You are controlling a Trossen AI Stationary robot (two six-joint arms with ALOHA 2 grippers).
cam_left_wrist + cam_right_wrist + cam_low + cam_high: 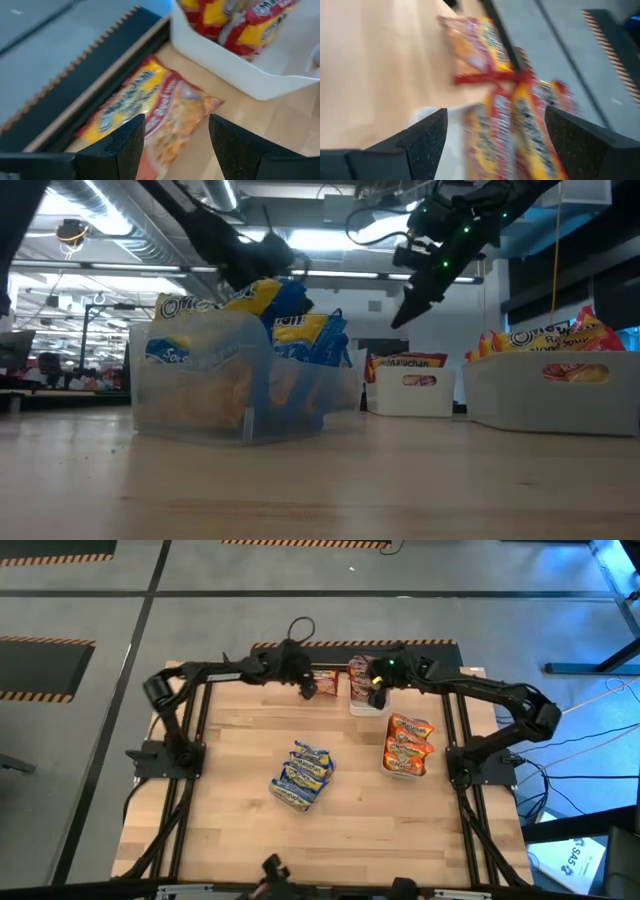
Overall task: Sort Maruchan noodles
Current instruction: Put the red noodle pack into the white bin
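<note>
Our left gripper (309,688), fingers spread and empty, hangs at the top centre of the high view, just left of the loose dark red packet (325,683); its long axis runs along the table's far edge. Our right gripper (376,692), also open, sits farther right.

Wooden table (220,810) with three containers (405,768), loose packet (325,683)

Bare wooden table (220,830) lies open along the near edge and both sides; three noodle-filled bins block the rest: one mid-table (300,776), one toward the right (405,746), one at the far edge (365,686)
</note>
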